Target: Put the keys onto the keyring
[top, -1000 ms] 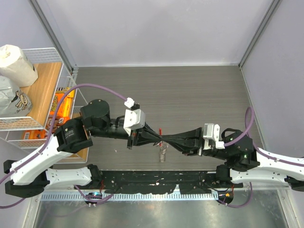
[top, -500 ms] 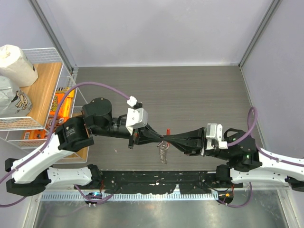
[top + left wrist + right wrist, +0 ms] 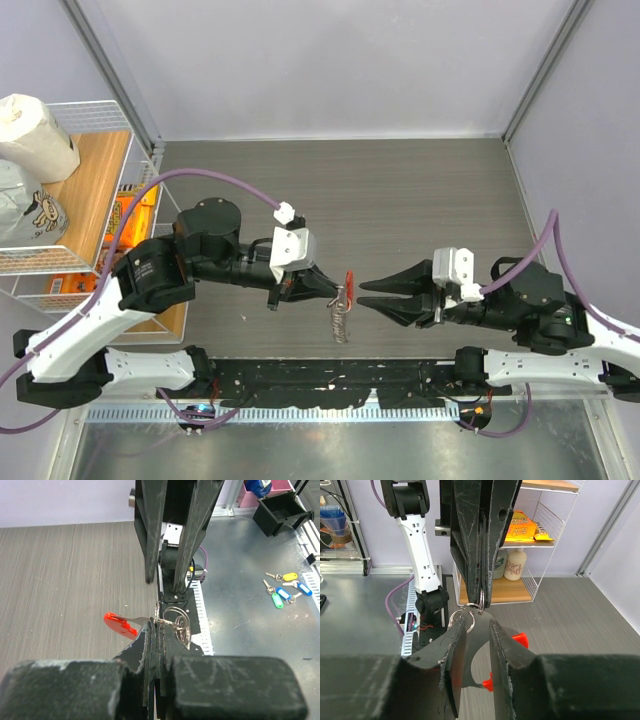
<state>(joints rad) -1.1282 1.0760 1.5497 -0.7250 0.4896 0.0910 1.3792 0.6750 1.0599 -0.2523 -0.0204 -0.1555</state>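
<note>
Your bench [image 3: 400,190] is a dark grey, wood-grained board with pale panels closing its back and sides. A white wire shelf [image 3: 105,115] stands just beside its left edge; you cannot tell whether its feet rest on the board. A black rail [image 3: 330,378] runs along the near edge. Beyond it, the left wrist view shows a dull metal surface [image 3: 240,625], where a small cluster of tagged keys [image 3: 282,587] in yellow, blue and green lies, with a black box [image 3: 282,512] farther off.

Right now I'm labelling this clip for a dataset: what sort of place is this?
Probably a robotics test cell: plain walls in a metal frame, a wire shelf of packaged snacks, spare tagged keys on a steel bench.
</note>
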